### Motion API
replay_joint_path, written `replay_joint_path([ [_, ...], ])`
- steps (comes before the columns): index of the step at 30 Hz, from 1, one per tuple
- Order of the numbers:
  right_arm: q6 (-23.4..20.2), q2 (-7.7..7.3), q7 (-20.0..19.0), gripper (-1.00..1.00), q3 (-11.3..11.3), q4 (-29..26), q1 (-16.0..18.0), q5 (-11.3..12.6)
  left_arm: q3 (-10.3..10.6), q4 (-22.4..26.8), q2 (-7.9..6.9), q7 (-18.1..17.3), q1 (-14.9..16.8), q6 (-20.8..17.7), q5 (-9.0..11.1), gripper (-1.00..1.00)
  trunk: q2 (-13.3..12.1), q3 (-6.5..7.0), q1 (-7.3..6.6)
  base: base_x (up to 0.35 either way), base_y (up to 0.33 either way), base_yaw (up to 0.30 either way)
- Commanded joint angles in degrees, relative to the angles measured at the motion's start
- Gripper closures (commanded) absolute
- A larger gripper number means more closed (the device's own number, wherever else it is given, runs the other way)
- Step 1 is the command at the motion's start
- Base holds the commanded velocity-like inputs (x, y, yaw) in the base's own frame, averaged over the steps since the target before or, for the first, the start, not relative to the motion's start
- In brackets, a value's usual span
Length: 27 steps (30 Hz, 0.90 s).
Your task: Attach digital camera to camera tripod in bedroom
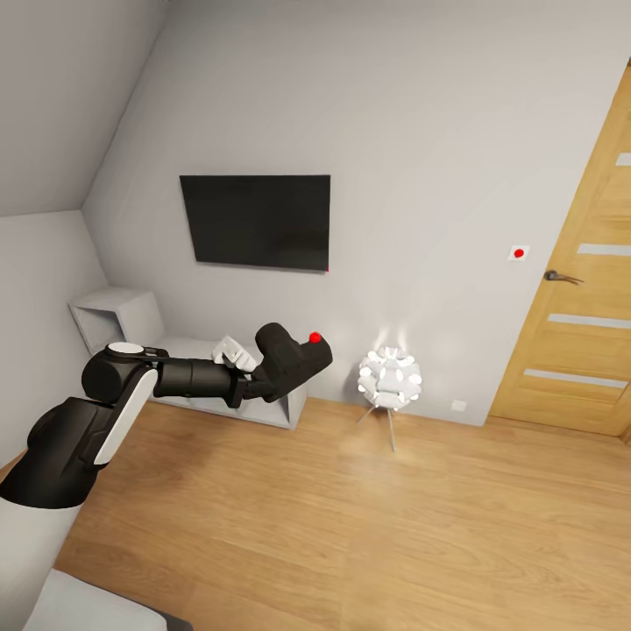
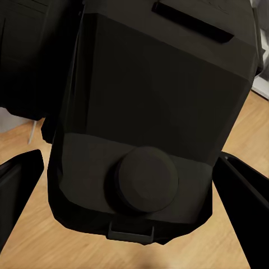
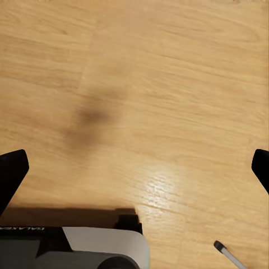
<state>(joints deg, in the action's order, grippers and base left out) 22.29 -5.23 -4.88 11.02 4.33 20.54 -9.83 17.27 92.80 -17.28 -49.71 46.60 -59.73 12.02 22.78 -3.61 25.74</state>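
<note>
Only mirrored lettering, seemingly "GALAXEA", shows on the robot's grey base panel (image 3: 33, 230) above the wood floor.

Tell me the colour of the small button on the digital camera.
Red; the button on the black digital camera shows best in the head view.

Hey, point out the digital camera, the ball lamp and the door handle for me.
digital camera (image 1: 294, 358), head view, on its black body below the red button.
ball lamp (image 1: 390, 379), head view, on its glowing white globe.
door handle (image 1: 562, 277), head view, on the lever.
</note>
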Motion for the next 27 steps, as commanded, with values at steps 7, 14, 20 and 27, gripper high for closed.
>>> replay_joint_path([
  [7,0.4,-0.04,-0.1,-1.0,0.5,0.2,0.1,-0.5,0.0,0.0,-0.03,0.0,0.1,-0.3,0.2,1.0,0.1,-0.09,0.04,0.0,0.0,0.0],
  [14,0.4,-0.04,-0.1,-1.0,0.5,0.2,0.1,-0.5,0.0,0.0,-0.03,0.0,0.1,-0.3,0.2,1.0,0.1,-0.08,0.04,0.0,0.0,0.0],
  [20,0.4,-0.04,0.0,-1.0,0.5,0.2,0.1,-0.5,0.0,0.0,-0.03,0.0,0.1,-0.3,0.2,1.0,0.1,-0.08,0.04,0.0,0.0,0.0],
  [27,0.4,-0.04,0.0,-1.0,0.5,0.2,0.1,-0.5,0.0,0.1,-0.03,0.0,0.1,-0.2,0.2,1.0,0.1,-0.08,0.04,0.0,0.0,0.0],
])
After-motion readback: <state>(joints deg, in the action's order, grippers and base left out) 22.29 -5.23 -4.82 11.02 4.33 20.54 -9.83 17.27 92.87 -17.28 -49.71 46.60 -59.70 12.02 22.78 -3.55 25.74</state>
